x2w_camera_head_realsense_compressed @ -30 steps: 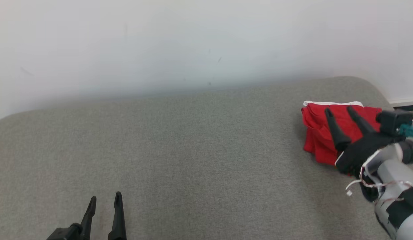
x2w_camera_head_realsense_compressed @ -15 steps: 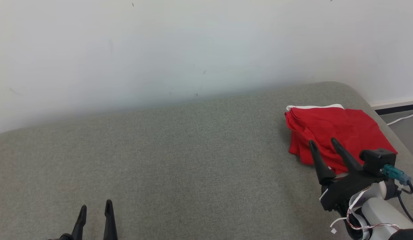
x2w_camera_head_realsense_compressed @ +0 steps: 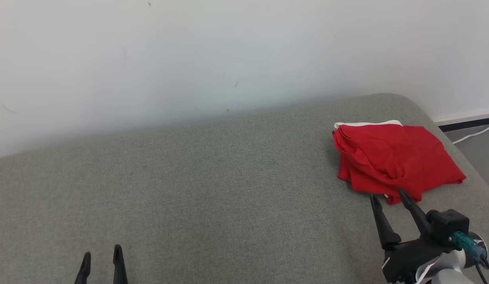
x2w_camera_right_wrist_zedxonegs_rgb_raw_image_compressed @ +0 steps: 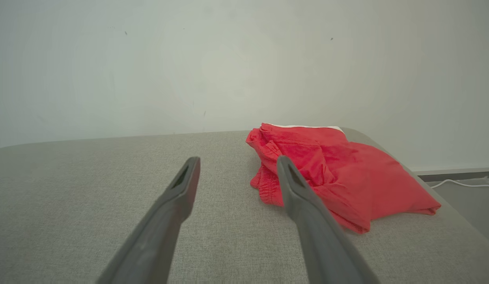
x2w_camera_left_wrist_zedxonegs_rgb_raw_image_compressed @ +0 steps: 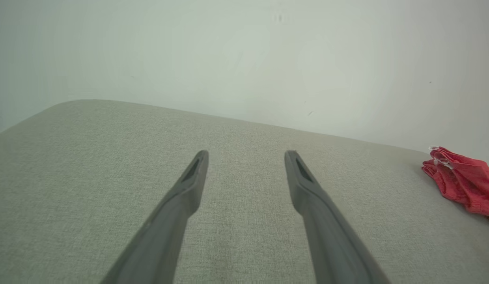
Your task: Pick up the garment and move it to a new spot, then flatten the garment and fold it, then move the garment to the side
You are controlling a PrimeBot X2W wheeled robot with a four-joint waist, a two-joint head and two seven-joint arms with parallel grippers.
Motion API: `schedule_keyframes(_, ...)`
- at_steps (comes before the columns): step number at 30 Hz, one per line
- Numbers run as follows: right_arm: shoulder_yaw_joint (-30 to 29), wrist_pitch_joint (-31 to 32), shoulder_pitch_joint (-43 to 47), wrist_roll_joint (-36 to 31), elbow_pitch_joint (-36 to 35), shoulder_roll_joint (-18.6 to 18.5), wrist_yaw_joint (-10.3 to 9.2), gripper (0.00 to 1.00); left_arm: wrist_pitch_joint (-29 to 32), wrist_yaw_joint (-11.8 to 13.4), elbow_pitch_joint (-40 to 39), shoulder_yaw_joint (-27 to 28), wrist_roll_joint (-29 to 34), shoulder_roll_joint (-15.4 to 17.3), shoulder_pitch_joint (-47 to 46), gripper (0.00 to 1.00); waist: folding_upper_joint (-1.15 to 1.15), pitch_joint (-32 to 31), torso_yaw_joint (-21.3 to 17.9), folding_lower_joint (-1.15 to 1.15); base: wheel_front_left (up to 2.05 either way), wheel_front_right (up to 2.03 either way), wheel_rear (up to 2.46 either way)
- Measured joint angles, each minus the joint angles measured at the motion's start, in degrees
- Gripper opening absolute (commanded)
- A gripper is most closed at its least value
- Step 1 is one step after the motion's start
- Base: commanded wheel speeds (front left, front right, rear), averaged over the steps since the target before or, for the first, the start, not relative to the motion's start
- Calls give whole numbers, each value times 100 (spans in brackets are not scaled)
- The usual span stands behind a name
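The garment (x2w_camera_head_realsense_compressed: 390, 159) is a folded red cloth with a white band along its far edge, lying at the right end of the grey fabric surface (x2w_camera_head_realsense_compressed: 213, 189). It shows at the right edge of the left wrist view (x2w_camera_left_wrist_zedxonegs_rgb_raw_image_compressed: 461, 179) and ahead-right in the right wrist view (x2w_camera_right_wrist_zedxonegs_rgb_raw_image_compressed: 339, 173). My right gripper (x2w_camera_head_realsense_compressed: 388, 193) stands open just in front of the garment's near edge, nothing between its fingers. My left gripper (x2w_camera_head_realsense_compressed: 100, 256) is open at the lower left, far from the garment, above bare fabric.
A pale wall (x2w_camera_head_realsense_compressed: 228, 51) rises behind the surface. Past the rounded right end lie grey floor (x2w_camera_head_realsense_compressed: 481, 154), a dark baseboard and a white cable (x2w_camera_head_realsense_compressed: 475, 134). The broad middle of the surface is bare fabric.
My right gripper has drawn back off the garment toward me, leaving it lying on the surface. The head camera has shifted, so the whole scene sits differently.
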Motion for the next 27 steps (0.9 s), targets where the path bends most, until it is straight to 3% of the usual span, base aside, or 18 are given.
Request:
schedule_keyframes(15, -826, 0, 617, -237, -604, 235, -93, 100, -20, 48, -110, 280, 175, -11, 69, 100, 0, 55, 93, 0, 0, 0, 0)
schedule_keyframes(27, -1036, 0, 731, -493, -798, 380, -98, 100, 4, 49, -221, 294, 283, -42, 137, 100, 0, 72, 158, 0, 0, 0, 0)
